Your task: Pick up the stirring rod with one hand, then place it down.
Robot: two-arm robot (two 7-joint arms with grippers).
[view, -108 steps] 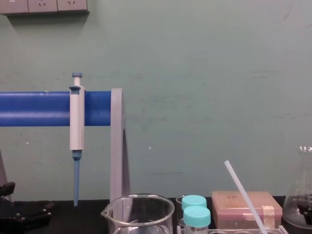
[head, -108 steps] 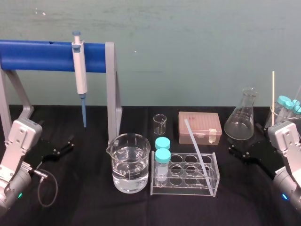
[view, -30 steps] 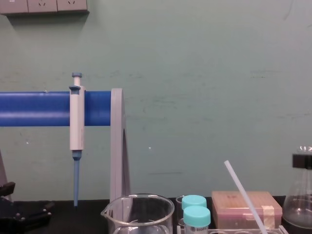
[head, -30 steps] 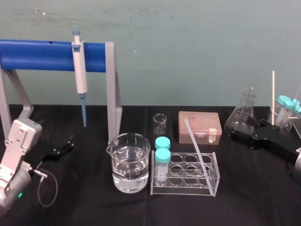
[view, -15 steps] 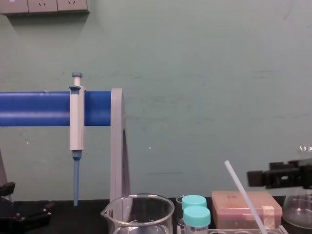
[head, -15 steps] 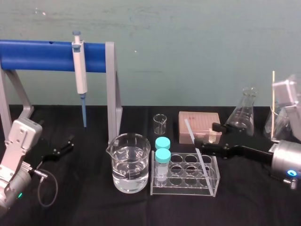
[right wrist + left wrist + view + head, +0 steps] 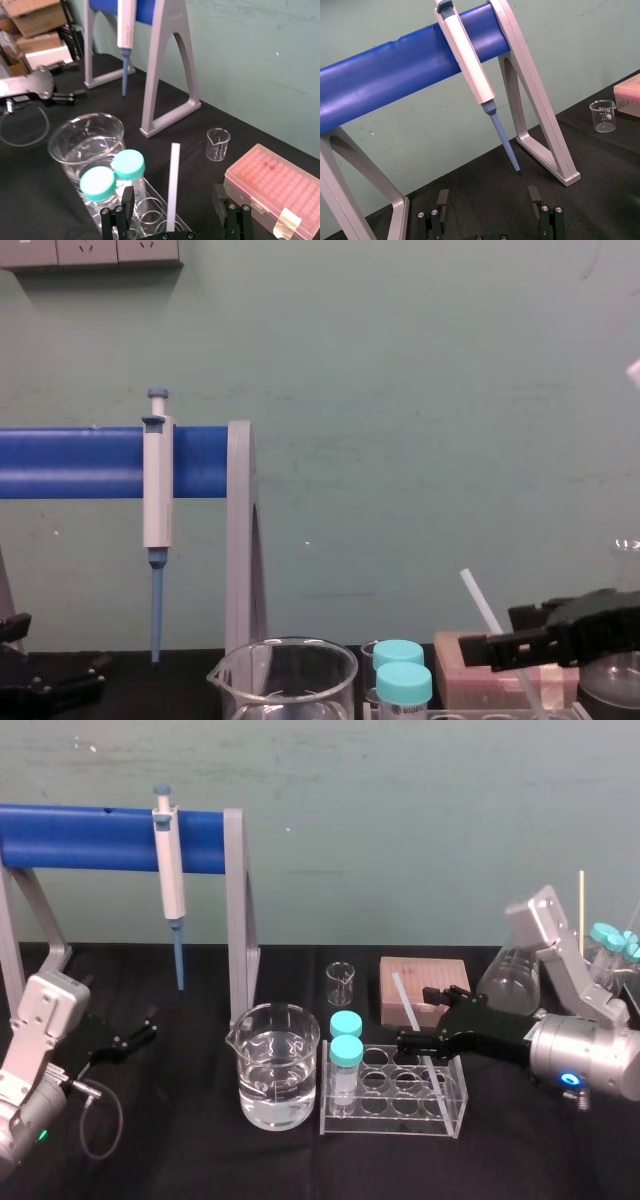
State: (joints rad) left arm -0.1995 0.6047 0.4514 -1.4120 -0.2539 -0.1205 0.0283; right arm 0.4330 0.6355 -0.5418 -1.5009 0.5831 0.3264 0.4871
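Black-clothed table [image 7: 180,1150]: the left hand [image 7: 135,1031] lies parked at near left, fingers spread. Stirring rod [image 7: 404,1003] leans in the test-tube rack [image 7: 392,1118]. Right hand [image 7: 414,1023], fingers apart, straddles the rod without gripping. Step: approach. Next: close on the rod, then lift along its axis.

Count: one stirring rod [image 7: 403,998], one pipette [image 7: 171,870], one stand [image 7: 90,838], one tube rack [image 7: 392,1122], one tip box [image 7: 420,975], one flask [image 7: 510,982]. Two beakers: large beaker [image 7: 278,1065], small beaker [image 7: 340,983]. Two teal-capped tubes [image 7: 346,1050] in the rack, at least two more at the right edge.
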